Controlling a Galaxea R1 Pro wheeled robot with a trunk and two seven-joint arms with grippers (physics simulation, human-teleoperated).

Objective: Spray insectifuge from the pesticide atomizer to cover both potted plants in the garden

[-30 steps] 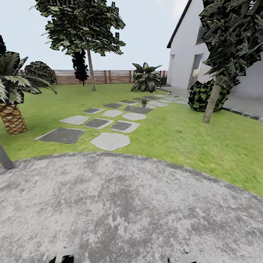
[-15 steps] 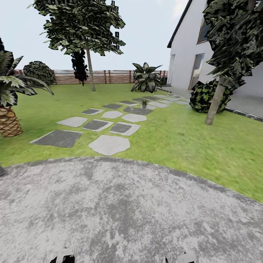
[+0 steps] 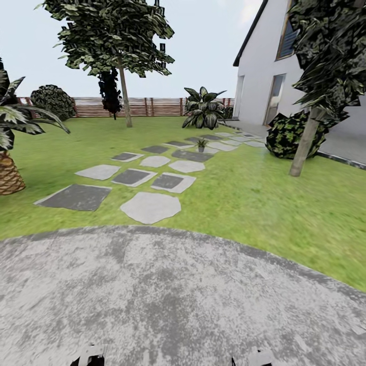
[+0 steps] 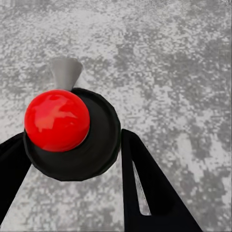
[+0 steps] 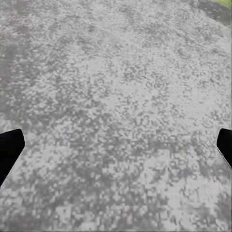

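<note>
The first step appears to be done: in the left wrist view a black sprayer [image 4: 72, 137] with a round red cap [image 4: 57, 120] and a pale grey nozzle [image 4: 65, 72] sits between the two dark fingers [image 4: 150, 188] of the left gripper [image 4: 67, 169], which are closed against its body. The sprayer is judged to be the pesticide atomizer, held by the left hand with its nozzle pointing out ahead of the fingers over the grey speckled paving [image 4: 169, 58].

The right gripper [image 5: 116, 150] is spread wide and holds nothing; its two dark fingertips [image 5: 9, 150] are seen at the far edges of the right wrist view, with bare paving between them.

The spraying is judged not to have begun. One potted plant [image 3: 201, 144], a small green rosette in a grey pot, is seen in the head view well ahead of both grippers, far beyond the paved circle [image 3: 178, 295], standing among the stepping stones [image 3: 151, 207] that cross the lawn [image 3: 264, 203] toward the house [image 3: 264, 76]. It lies well apart from the held nozzle, slightly toward the right-gripper side. A second small potted plant cannot be made out. What is left, then, is the approach along the stones, the spraying of this plant, and the finding and spraying of the other.
</note>
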